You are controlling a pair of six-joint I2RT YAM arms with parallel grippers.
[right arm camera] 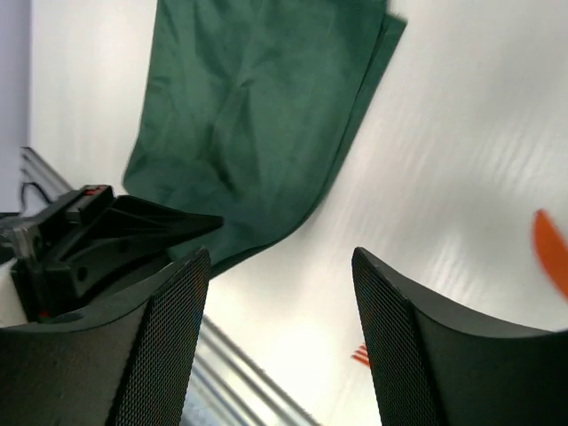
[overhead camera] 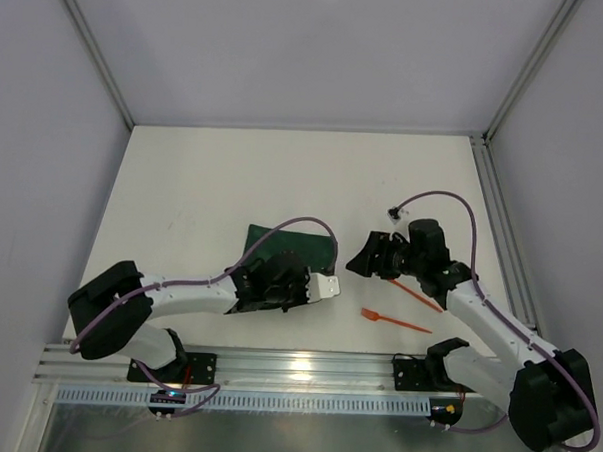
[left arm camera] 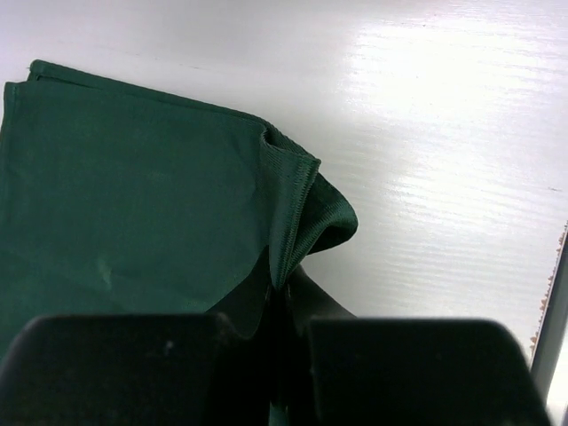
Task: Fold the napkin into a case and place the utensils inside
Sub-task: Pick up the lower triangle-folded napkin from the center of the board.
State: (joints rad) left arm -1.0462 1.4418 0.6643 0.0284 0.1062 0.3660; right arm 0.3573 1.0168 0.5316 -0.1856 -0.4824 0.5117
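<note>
The dark green napkin (overhead camera: 286, 243) lies folded in layers on the white table, left of centre. My left gripper (overhead camera: 279, 277) sits low over its near part and is shut on a pinched-up edge of the cloth (left arm camera: 297, 191); the pinch (left arm camera: 282, 286) lifts the corner into a small ridge. My right gripper (overhead camera: 356, 260) hovers open and empty just right of the napkin, whose cloth (right arm camera: 257, 115) fills the upper left of the right wrist view. An orange fork (overhead camera: 396, 319) and a second orange utensil (overhead camera: 419, 295) lie on the table under the right arm. The fork's tines (right arm camera: 359, 355) show between my open right fingers.
An aluminium rail (overhead camera: 295, 371) runs along the near table edge. Grey walls and frame posts (overhead camera: 94, 57) enclose the table on the left, right and far sides. The left gripper's body (right arm camera: 89, 235) shows at the left of the right wrist view.
</note>
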